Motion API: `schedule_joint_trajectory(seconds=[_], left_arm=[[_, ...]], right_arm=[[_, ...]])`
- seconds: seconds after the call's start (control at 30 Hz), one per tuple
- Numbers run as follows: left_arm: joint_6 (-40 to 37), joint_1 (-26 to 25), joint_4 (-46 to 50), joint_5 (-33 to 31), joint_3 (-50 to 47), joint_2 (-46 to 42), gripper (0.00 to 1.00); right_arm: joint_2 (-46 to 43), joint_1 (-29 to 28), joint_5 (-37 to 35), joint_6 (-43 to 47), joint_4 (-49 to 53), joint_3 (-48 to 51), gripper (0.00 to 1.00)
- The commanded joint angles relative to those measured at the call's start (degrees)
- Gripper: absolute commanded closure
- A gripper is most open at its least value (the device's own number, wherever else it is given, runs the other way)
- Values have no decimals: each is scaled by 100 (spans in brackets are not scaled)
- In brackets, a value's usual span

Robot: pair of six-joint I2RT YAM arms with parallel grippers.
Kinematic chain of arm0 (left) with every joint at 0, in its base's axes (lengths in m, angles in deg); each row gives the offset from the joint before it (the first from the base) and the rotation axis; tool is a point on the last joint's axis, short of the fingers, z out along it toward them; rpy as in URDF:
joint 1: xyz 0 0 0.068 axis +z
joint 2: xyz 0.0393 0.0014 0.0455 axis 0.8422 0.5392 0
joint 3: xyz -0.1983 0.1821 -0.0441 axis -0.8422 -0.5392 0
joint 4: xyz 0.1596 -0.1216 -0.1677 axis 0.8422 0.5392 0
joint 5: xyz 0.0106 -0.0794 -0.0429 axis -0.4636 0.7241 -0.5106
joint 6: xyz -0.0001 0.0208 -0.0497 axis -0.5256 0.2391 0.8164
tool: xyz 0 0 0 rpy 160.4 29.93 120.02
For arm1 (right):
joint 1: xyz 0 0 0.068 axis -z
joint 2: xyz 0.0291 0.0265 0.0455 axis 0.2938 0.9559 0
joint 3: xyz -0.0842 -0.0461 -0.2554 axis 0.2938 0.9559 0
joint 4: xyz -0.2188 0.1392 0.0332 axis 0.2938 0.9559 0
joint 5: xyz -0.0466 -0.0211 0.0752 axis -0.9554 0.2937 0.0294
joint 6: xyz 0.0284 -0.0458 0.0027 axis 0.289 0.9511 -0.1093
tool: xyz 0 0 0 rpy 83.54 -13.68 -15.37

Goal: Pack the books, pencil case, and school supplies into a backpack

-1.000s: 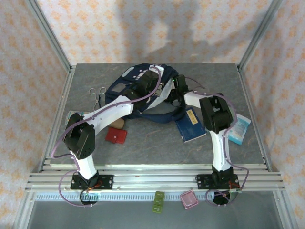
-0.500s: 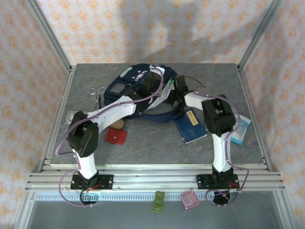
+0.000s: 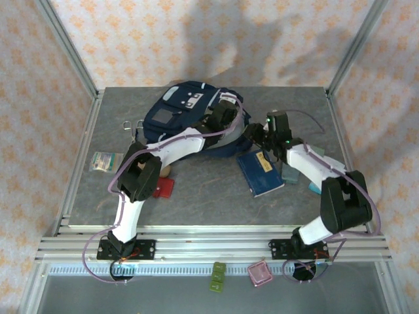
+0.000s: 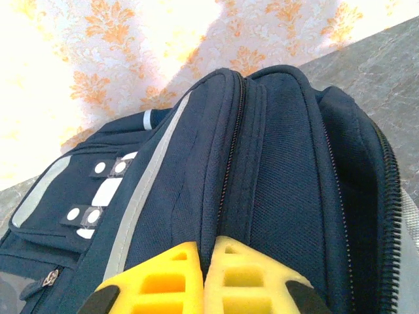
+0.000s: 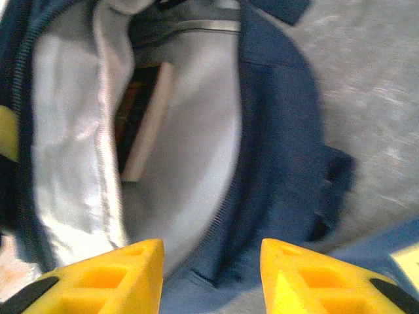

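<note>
Navy white-striped backpack (image 3: 171,104), dark blue book (image 3: 260,173)

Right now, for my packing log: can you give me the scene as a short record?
bag: large navy-blue fabric backpack, mouth open
inside bag: tan-brown flat book
on table: dark blue flat book; small flat red square item
left fingers: shut on the backpack's rim
right fingers: open, empty, facing the mouth

The backpack (image 5: 275,131) gapes wide, pale lining clear through the middle; a tan book (image 5: 145,124) stands against one side wall inside.
</note>
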Motion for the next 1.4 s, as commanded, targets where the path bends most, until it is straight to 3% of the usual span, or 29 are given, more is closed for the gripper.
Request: schedule_joint_trajectory(seconds=[0.0,0.1,0.2,0.4,0.63,0.8,0.93,1.03,1.37], left_arm=[[121,37,35,-92,257,-219,87],[655,-46,293,473,51,-569,55],[1138,-167,450,1114,-303,-927,47],[2161,-323,512,2329,-1521,-1793,44],[3600,-340,-486,3768,-3404,-2221,41],[4139,-418,-795,3957,-4007,-2156,40],[4188,-497,-487,3867,-3958,-2042,39],[4254,-516,-413,3879,-3958,-1952,39],[4338,-676,-290,4143,-3518,-1231,39]], right_arm=[[-360,119,-933,61,553,522,57],[-353,159,-1210,125,614,828,57],[-156,156,-1192,156,510,1005,57],[278,114,-886,224,383,1162,61],[216,-441,-378,-221,126,1728,65],[-626,-707,-197,-559,-71,1876,63],[-1015,-602,-1234,-194,852,1336,48],[-851,-317,-1575,119,1177,1168,47],[-251,-106,-550,329,515,1718,54]])
